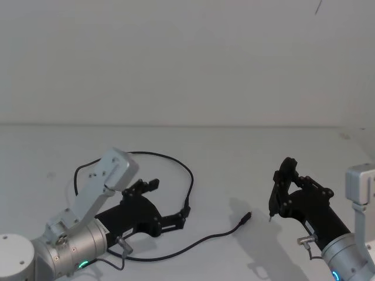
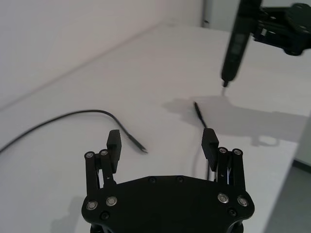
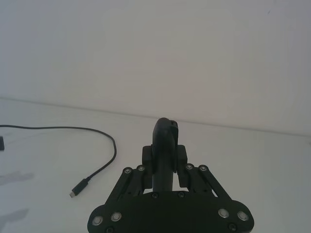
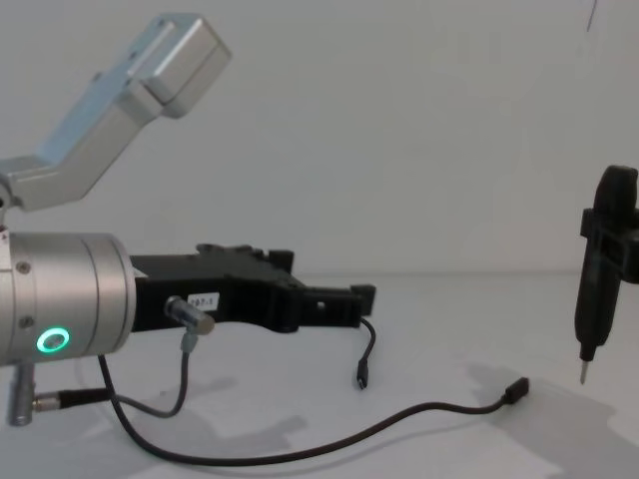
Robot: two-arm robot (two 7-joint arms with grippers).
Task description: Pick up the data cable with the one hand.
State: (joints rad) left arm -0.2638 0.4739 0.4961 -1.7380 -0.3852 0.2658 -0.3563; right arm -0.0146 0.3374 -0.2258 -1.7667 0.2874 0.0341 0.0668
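Near spread left tool (image 1: pixel 170 202): one data cable (image 1: pixel 205 239).

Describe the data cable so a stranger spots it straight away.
On the white table, look around the open left gripper. The data cable is the long thin black line that arcs past it and runs toward the black pointed tool in the right gripper, a small plug at each end. The grey wire on the left arm is shorter, with a metal plug.

One cable (image 1: pixel 202 238), two plugs (image 1: pixel 246 218), one tool (image 4: pixel 597 269), one bench (image 1: pixel 234 158); two arms: left end effector (image 1: pixel 170 201), right end effector (image 3: pixel 165 158).
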